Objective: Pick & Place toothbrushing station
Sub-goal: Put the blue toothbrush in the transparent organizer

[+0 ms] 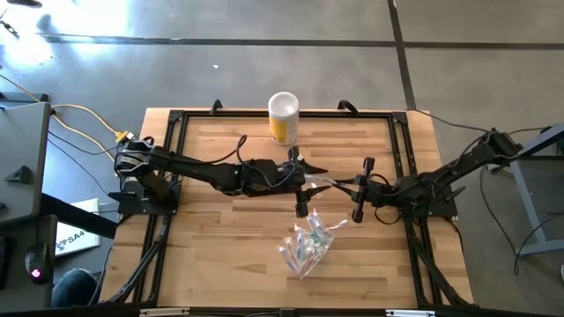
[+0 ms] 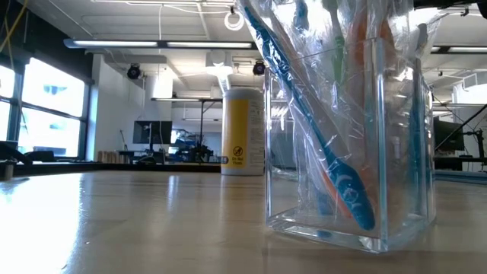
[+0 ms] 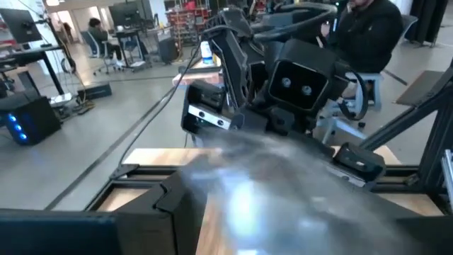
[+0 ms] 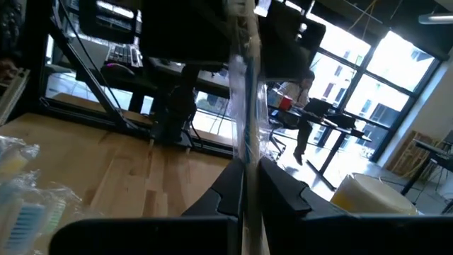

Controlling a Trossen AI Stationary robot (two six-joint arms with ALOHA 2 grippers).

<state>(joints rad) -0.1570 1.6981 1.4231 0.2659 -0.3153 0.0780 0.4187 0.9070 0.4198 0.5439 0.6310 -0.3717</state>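
A clear plastic bag is between my two grippers above the middle of the table. My left gripper comes from the left and my right gripper from the right, only the right one shut on it. Nearer the front edge stands a clear rectangular holder on its base, with several toothbrushes in crinkly wrappers. A blue brush leans in it. No toothpaste tubes show. My left gripper is part open at the bag's left end, level, from the table's left. The blurred film fills the space ahead of the fingers. My right gripper pinches the bag's right end between its two fingers, level, from the table's right. The film runs edge-on out from the fingers, lifted clear of the table.
A white and yellow canister stands near the far edge and shows behind the holder in the low view. A black frame borders the wooden top. A person sits beyond the table.
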